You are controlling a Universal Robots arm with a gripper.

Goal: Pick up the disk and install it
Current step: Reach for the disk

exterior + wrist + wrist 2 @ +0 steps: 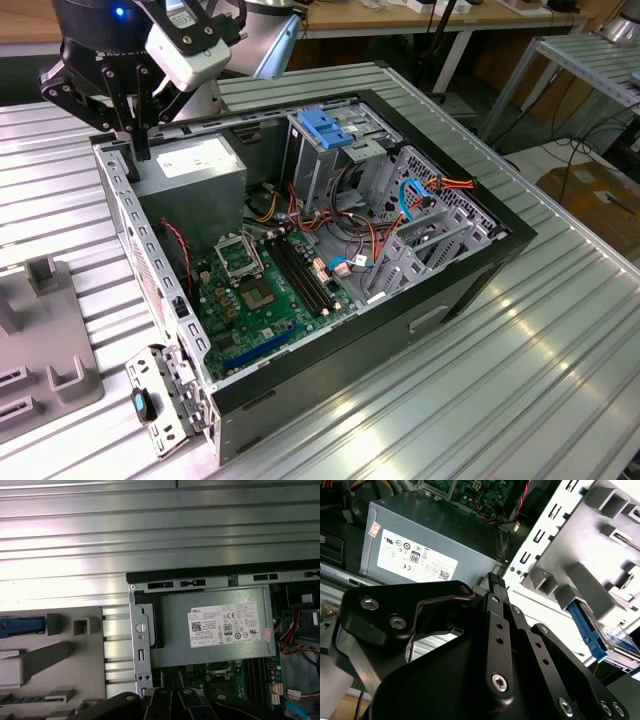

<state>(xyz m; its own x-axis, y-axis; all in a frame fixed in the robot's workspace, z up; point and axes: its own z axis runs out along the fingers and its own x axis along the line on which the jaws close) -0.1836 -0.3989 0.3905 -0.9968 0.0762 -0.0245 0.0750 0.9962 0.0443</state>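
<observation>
Gripper [138, 148]: jaws closed, empty, above the corner of the open computer case [470, 292] by the power supply [195, 165] | Disk [619, 649]: sits in a grey holder [60, 655] on the bench [520, 390] beside the case, apart from the jaws.

Bright light glares off the ribbed table [540, 360], the open case [450, 295] darker inside.

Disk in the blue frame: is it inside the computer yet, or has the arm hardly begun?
Nothing looks done yet. The disk lies in the grey holder outside the case, not picked up. The gripper carries nothing and hangs over the case corner by the power supply. Pickup and install are both left.
</observation>
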